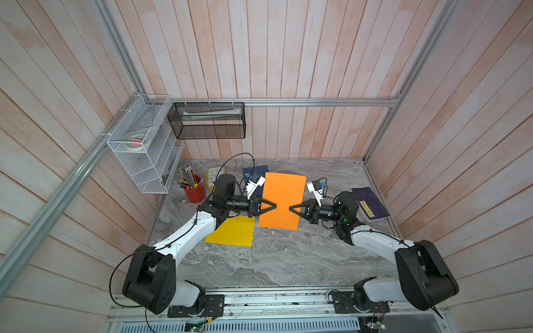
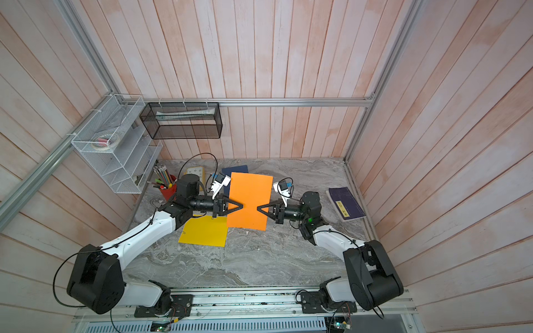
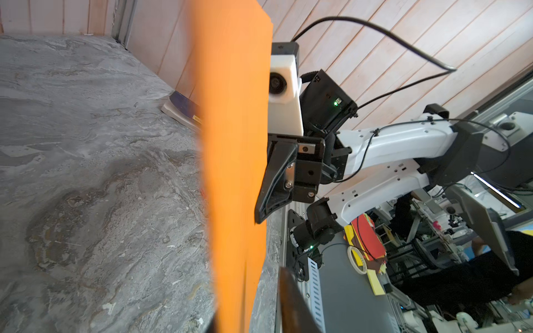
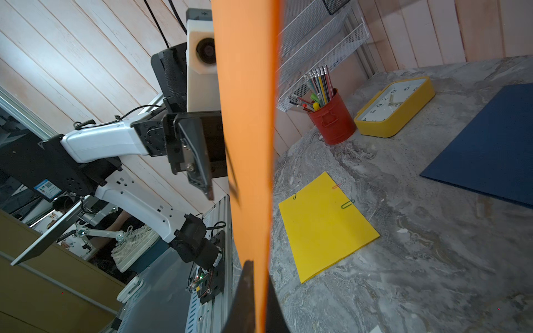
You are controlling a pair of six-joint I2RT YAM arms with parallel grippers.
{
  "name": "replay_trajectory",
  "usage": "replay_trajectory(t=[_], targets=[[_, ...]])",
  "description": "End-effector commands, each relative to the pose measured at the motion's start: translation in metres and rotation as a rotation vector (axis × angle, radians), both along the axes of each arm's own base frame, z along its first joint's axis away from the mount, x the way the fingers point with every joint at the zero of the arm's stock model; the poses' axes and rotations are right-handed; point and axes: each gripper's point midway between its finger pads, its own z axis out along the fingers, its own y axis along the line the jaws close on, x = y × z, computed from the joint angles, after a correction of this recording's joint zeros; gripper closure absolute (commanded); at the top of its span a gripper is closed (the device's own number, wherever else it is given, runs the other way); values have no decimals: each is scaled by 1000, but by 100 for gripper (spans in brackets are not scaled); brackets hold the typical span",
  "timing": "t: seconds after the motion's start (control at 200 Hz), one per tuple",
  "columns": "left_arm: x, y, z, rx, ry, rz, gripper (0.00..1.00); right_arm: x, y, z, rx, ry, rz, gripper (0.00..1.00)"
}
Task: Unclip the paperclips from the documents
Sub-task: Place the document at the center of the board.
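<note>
The orange document (image 1: 284,187) is held up off the table between both grippers, seen edge-on in the wrist views. My right gripper (image 4: 259,294) is shut on its right edge, the sheet pinched between both fingers. At the opposite edge my left gripper (image 3: 251,305) straddles the sheet with its jaws open, and one finger (image 3: 291,302) stands clear of the paper. The yellow document (image 4: 323,227) lies flat with a green paperclip (image 4: 347,203), a red paperclip (image 4: 336,186) and a dark one (image 4: 294,197) on its edges. The dark blue document (image 4: 490,150) lies flat behind.
A red pencil cup (image 1: 195,191) and a yellow clock (image 1: 215,176) stand at the back left. A purple book (image 1: 370,203) lies at the right wall. A white wire rack (image 1: 144,144) and a black mesh basket (image 1: 207,121) hang on the walls.
</note>
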Motion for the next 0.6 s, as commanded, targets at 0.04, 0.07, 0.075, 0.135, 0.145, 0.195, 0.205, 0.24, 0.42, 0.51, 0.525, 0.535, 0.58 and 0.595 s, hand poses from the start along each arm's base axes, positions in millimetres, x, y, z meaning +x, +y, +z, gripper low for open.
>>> replay_trajectory(t=[0.04, 0.07, 0.075, 0.135, 0.145, 0.195, 0.205, 0.24, 0.42, 0.51, 0.525, 0.535, 0.58, 0.595], targets=[[9, 13, -3, 35, -26, 99, 57, 16, -1, 7, -2, -17, -30, 100], [11, 16, -3, 41, -29, 123, 54, 19, -2, 7, -3, -15, -33, 100], [12, 16, -3, 42, -30, 127, 53, 20, -2, 7, -4, -15, -34, 100], [18, 23, -5, 58, -35, 179, 49, 29, -4, 7, -11, -11, -51, 100], [19, 25, -4, 60, -37, 188, 48, 31, -5, 7, -11, -12, -56, 100], [23, 31, -6, 71, -43, 230, 45, 38, -7, 7, -18, -7, -70, 100], [23, 32, -5, 73, -45, 237, 44, 40, -7, 7, -21, -5, -73, 100], [26, 37, -7, 81, -47, 266, 42, 48, -9, 4, -34, 7, -93, 100], [28, 51, -16, 112, -41, 340, 37, 95, -17, -15, -82, 76, -181, 100], [26, 54, -22, 127, -30, 356, 36, 120, -21, -28, -92, 116, -223, 100], [26, 54, -22, 129, -29, 358, 36, 123, -22, -31, -94, 126, -230, 100], [26, 54, -23, 130, -28, 359, 36, 127, -22, -31, -94, 130, -235, 100], [25, 56, -25, 137, -22, 366, 36, 138, -22, -38, -97, 148, -248, 100], [25, 56, -26, 139, -20, 368, 36, 141, -22, -40, -97, 150, -252, 100]])
